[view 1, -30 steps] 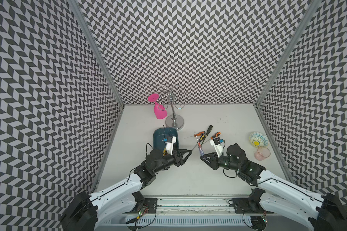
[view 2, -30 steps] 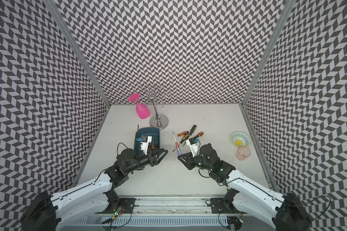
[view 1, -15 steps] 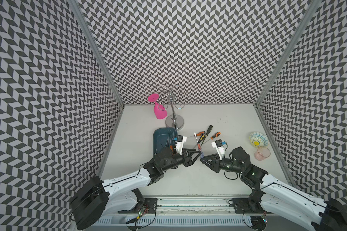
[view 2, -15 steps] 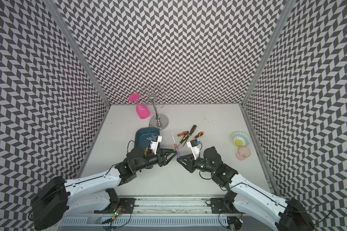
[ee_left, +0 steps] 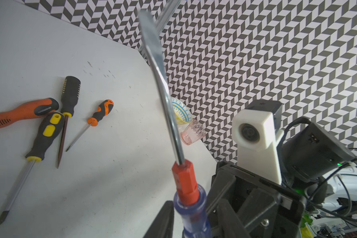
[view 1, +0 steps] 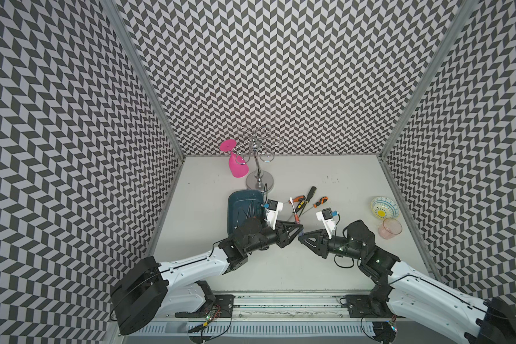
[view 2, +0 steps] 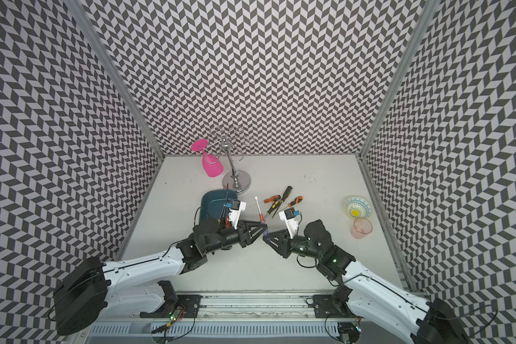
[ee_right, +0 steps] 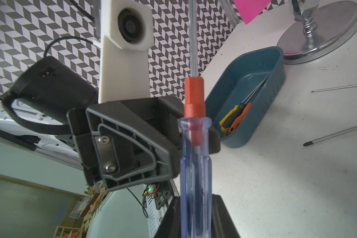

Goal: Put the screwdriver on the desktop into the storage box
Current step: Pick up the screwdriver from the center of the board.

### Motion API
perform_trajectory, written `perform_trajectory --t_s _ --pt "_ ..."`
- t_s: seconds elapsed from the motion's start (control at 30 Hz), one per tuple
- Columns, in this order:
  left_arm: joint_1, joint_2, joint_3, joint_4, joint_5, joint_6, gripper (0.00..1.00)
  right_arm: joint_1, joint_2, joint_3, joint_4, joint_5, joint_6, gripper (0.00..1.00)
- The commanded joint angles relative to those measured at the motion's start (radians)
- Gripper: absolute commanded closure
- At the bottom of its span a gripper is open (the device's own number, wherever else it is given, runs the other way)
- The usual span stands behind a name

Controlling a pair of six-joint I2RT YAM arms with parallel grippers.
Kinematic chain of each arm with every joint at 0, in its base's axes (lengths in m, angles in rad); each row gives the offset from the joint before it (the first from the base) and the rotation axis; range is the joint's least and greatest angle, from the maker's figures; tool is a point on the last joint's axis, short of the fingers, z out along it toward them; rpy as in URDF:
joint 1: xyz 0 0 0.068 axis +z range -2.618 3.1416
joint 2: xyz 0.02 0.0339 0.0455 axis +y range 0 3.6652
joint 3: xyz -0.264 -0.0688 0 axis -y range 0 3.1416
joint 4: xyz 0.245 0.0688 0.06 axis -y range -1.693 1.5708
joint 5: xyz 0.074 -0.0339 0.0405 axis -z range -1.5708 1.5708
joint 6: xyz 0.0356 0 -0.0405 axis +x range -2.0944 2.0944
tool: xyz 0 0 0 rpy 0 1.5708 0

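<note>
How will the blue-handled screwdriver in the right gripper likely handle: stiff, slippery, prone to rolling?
The blue-handled screwdriver looks stiff: straight steel shaft, hard plastic handle. That glossy handle may slip in the right gripper, though its flutes should help. Roundish, it could roll on the desktop.

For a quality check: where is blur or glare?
Left wrist view: the held screwdriver is blurred along its shaft, with a bright streak; the desktop is sharp. Right wrist view: the chrome stand base glares. Both top views: sharp.
</note>
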Motion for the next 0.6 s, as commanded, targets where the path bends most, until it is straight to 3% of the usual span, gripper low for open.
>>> perform_trajectory --t_s 0.0,0.3,0.57 --pt "-0.009 0.012 0.038 0.027 0.02 0.012 0.68 0.006 -0.02 -0.002 0.069 -0.004 0.001 0.84" --pt "-0.018 0.039 0.064 0.002 0.04 0.014 0.96 0.006 0.002 -0.006 0.072 0.008 0.002 0.8" --pt "-0.016 0.019 0.086 -0.09 0.004 0.044 1.0 0.006 0.005 -0.005 0.02 0.068 -0.013 0.51"
